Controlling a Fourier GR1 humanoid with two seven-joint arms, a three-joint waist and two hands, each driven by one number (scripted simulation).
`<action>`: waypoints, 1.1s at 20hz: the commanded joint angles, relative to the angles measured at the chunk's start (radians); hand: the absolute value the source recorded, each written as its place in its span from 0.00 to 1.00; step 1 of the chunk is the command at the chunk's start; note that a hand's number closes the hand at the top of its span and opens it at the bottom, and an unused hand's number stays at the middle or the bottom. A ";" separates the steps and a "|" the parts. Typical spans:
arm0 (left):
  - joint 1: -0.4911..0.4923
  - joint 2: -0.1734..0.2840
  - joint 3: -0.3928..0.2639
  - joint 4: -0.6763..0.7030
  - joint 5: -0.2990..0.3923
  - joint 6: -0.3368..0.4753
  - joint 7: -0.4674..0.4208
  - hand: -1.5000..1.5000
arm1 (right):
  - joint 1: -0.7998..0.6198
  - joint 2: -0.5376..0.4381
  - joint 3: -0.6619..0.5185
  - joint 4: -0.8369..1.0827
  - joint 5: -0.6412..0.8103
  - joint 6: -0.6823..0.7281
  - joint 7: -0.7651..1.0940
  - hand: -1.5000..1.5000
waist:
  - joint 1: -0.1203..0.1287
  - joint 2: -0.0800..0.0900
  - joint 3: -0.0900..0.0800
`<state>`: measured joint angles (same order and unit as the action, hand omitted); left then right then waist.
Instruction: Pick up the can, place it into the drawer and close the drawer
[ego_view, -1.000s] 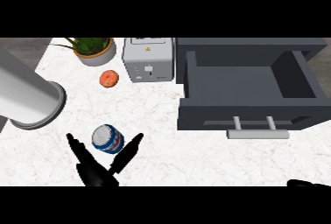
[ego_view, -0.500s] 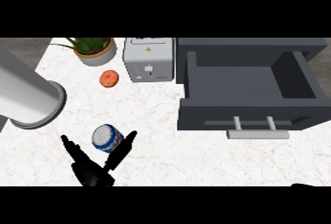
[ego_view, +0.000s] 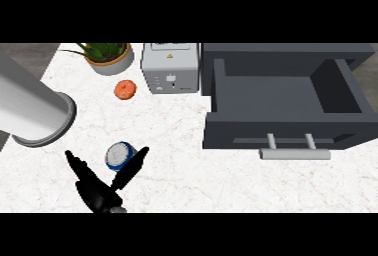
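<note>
Black left hand (ego_view: 98, 189) sits at the bottom of the view, well left of the drawer (ego_view: 284, 97), fingers straight and spread in a V around the can (ego_view: 118, 155). Can is blue with a pale top, on the marble counter (ego_view: 184, 175), between a finger and the thumb; one digit looks to touch its right side, can't tell about the other. No curl round it yet, so I'd call the hand released, not grasping. Right hand isn't visible. Step in hand, as I read it: the grasp, first part of the pick; placing and closing not yet done. Next move calls for closing the fingers on the can, lifting, then carrying right and up-frame to the drawer, clearing its front panel and the grey handle (ego_view: 295, 152) that sticks out toward the robot. Drawer is dark grey, pulled fully open, interior shows nothing in it. Other stuff, all left of the drawer: a white toaster-like box (ego_view: 171, 67) just beside its back left corner, an orange fruit (ego_view: 125, 89) further left, a potted plant (ego_view: 108, 57) beyond that holding green leaves, and a big grey cylinder (ego_view: 29, 110) at the far left, standing on the counter.
</note>
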<state>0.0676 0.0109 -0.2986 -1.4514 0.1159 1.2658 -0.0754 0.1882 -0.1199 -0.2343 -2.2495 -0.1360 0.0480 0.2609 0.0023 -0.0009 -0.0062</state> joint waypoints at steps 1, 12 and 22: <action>0.010 -0.010 0.109 0.053 0.143 -0.200 -0.175 0.00 | -0.022 -0.031 -0.050 0.045 -0.050 0.030 -0.018 0.00 | 0.001 0.001 0.001; -0.168 -0.011 0.217 0.459 0.496 -0.543 -0.622 1.00 | -0.088 -0.002 -0.019 0.021 0.005 -0.016 0.031 0.00 | -0.007 0.002 0.005; -0.367 0.031 0.267 0.707 0.497 -0.738 -0.678 1.00 | -0.025 0.037 -0.037 0.045 0.020 0.024 -0.067 0.00 | -0.012 0.002 0.006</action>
<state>-0.2507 0.0209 -0.0193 -0.8084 0.6249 0.6200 -0.7761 0.1364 -0.1150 -0.2716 -2.2274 -0.1201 0.0637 0.2558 -0.0053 -0.0041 0.0059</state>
